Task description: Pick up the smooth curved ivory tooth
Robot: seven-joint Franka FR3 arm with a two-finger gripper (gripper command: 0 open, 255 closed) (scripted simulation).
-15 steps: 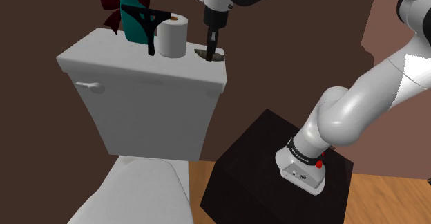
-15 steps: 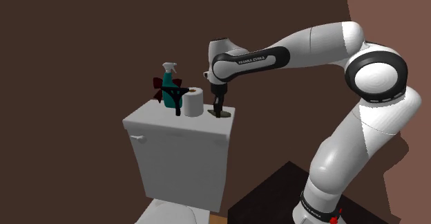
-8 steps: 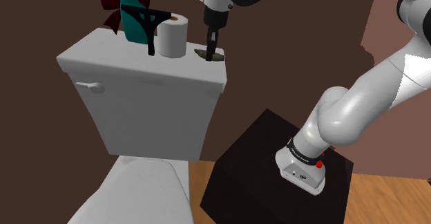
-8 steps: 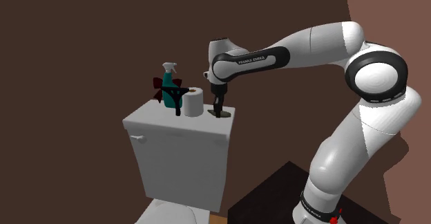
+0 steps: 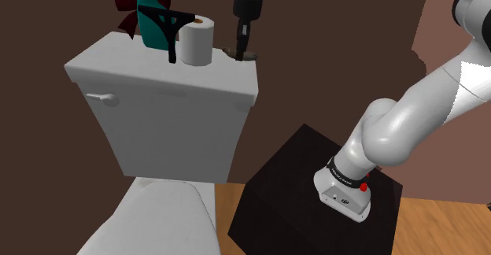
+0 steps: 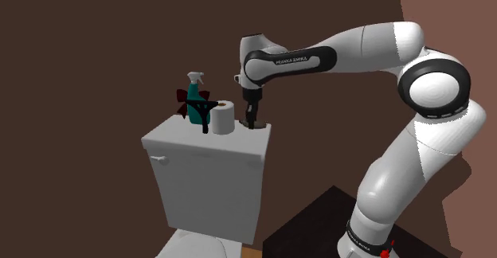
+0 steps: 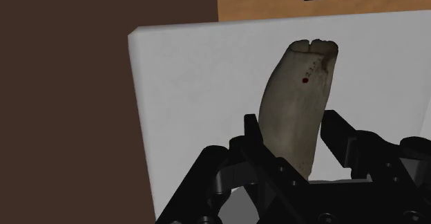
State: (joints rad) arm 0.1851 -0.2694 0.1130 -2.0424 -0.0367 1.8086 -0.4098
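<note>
Tooth [image 7: 298, 112] is clamped between the two black fingers of the gripper [image 7: 295, 136], which have closed in narrow against its sides. It's a greyish-beige curved thing with a notched end pointing away from the hand and a tiny dark red dot on it.

Right under it is the white lid of the toilet tank [image 7: 193, 84]. I honestly can't tell if the tooth touches the lid or hangs just over it. In the shoulder view the gripper [image 5: 242, 53] points straight down at the lid's far right corner.

Closest to that camera is the dark box stand [image 5: 291, 190] sitting on a wooden floor [image 5: 441, 230], with the white toilet bowl [image 5: 157, 218] beside it on the left.

Further back the tank has a flush handle [image 5: 102, 98] on its front. On the lid, just beside the gripper, stands a white paper roll [image 5: 195, 41]. Next over are a black Y-shaped thing [image 5: 167, 25], a teal spray bottle [image 5: 148, 9] and something dark red and leafy [image 5: 123, 13].

Behind it all is a dark brown wall [image 5: 330, 72], and a lighter reddish wall [image 6: 446, 17] shows on the second exterior view's right.
</note>
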